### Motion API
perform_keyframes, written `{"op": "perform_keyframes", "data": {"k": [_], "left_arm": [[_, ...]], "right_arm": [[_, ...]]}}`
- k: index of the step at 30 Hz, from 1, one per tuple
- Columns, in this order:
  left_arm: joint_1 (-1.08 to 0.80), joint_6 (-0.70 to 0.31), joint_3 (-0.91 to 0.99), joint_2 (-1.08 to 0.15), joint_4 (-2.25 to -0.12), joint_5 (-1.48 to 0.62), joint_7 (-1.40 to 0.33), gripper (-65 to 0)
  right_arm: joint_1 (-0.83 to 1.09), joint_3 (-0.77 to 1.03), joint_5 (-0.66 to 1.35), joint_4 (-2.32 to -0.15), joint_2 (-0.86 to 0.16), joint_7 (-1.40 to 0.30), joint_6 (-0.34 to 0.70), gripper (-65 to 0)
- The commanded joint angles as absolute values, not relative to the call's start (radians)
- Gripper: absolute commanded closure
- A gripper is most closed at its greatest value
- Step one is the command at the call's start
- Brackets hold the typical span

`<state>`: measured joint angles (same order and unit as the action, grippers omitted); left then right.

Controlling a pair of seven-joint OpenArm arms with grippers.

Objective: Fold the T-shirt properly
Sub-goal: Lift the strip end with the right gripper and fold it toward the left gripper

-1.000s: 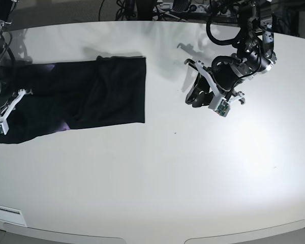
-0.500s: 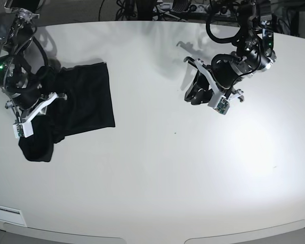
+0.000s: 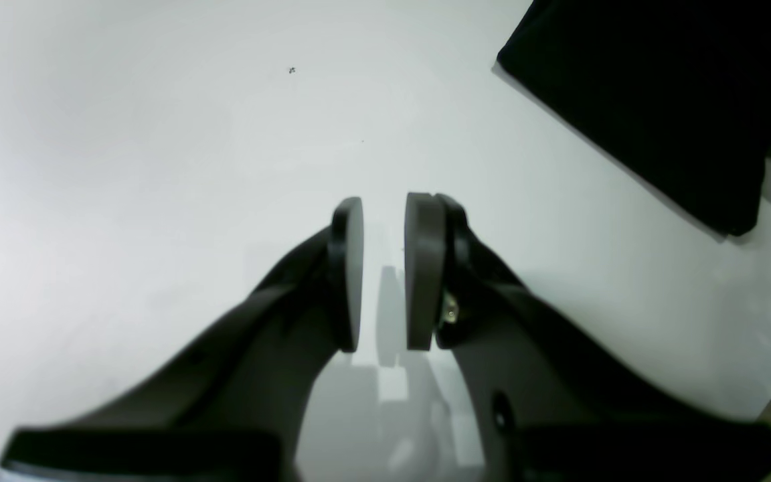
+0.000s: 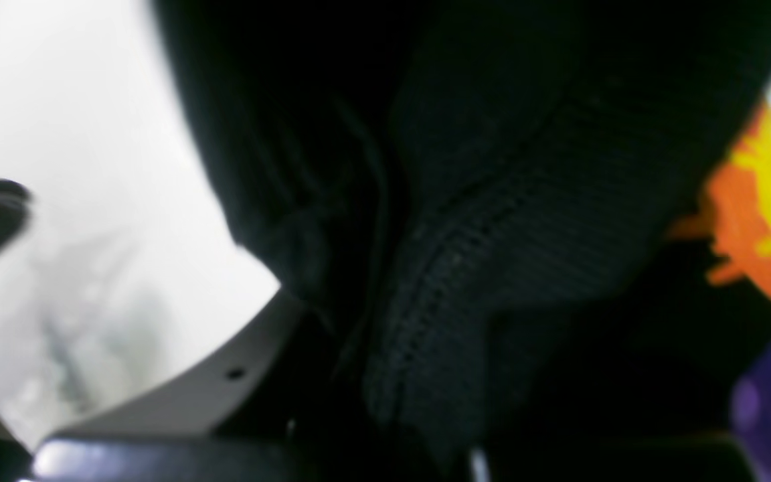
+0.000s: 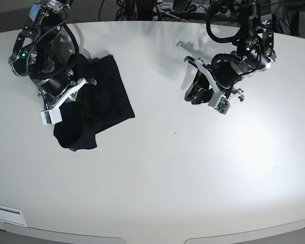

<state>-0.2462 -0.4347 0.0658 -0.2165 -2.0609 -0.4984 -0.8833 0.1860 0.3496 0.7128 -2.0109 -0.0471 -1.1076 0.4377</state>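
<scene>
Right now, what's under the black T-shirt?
Under the T-shirt lies the white table. The right gripper holds part of it up. Anything else beneath is covered.

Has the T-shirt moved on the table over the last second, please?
Yes. The T-shirt, held by the right gripper, has bunched up and swung toward the table's middle, away from its edge in the base view.

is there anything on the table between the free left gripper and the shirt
Nothing visible. The left gripper hovers empty, jaws slightly apart, and only bare table lies between it and the shirt. The right gripper is shut on the shirt's bunched cloth at the far side.
</scene>
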Motion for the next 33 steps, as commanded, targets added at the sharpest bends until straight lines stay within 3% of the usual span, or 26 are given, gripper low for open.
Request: {"op": "perform_keyframes", "data": {"k": [1, 12, 13, 16, 17, 18, 22, 29, 30, 31, 32, 33], "left_arm": [[-0.238, -0.438, 0.068, -0.222, -2.079, -0.515, -0.861, -13.3], [-0.238, -0.438, 0.068, -0.222, -2.079, -0.552, -0.861, -13.3], [-0.238, -0.438, 0.068, -0.222, -2.079, -0.552, -0.861, -13.3], [-0.238, -0.438, 0.068, -0.222, -2.079, -0.552, -0.862, -13.3], [-0.238, -0.438, 0.068, -0.222, -2.079, -0.552, -0.862, -13.3], [-0.238, -0.438, 0.068, -0.222, -2.079, -0.552, -0.862, -13.3], [-0.238, -0.438, 0.068, -0.222, -2.079, -0.551, -0.861, -13.3], [-0.238, -0.439, 0.068, -0.222, -2.079, -0.555, -0.861, -13.2], [-0.238, -0.439, 0.068, -0.222, -2.079, -0.564, -0.86, -12.6], [-0.238, -0.439, 0.068, -0.222, -2.079, -0.582, -0.861, -8.3], [-0.238, -0.445, 0.068, -0.222, -2.079, -0.61, -0.862, 0.0], [-0.238, -0.469, 0.068, -0.222, -2.079, -0.645, -0.866, 0.0]], "right_arm": [[0.176, 0.352, 0.732, -2.027, -0.052, -1.087, 0.443, 0.0], [0.214, 0.159, 0.712, -2.027, -0.052, -1.103, 0.503, 0.0], [0.213, 0.131, 0.703, -2.027, -0.052, -1.108, 0.512, -6.3], [0.213, 0.065, 0.704, -2.027, -0.054, -1.11, 0.54, -38.6], [0.213, 0.046, 0.712, -2.027, -0.054, -1.106, 0.542, -45.1], [0.213, 0.028, 0.735, -2.027, -0.054, -1.108, 0.562, -46.8], [0.207, -0.022, 0.86, -2.029, -0.075, -1.121, 0.698, -46.7], [0.152, -0.027, 1.124, -2.049, -0.081, -1.145, 0.698, -46.1], [0.139, -0.026, 1.148, -2.049, -0.081, -1.145, 0.698, -41.2], [0.126, -0.026, 1.148, -2.049, -0.081, -1.145, 0.698, -31.0], [0.112, -0.026, 1.127, -2.049, -0.081, -1.145, 0.698, -16.6], [0.099, -0.027, 1.083, -2.049, -0.081, -1.145, 0.698, -1.0]]}}
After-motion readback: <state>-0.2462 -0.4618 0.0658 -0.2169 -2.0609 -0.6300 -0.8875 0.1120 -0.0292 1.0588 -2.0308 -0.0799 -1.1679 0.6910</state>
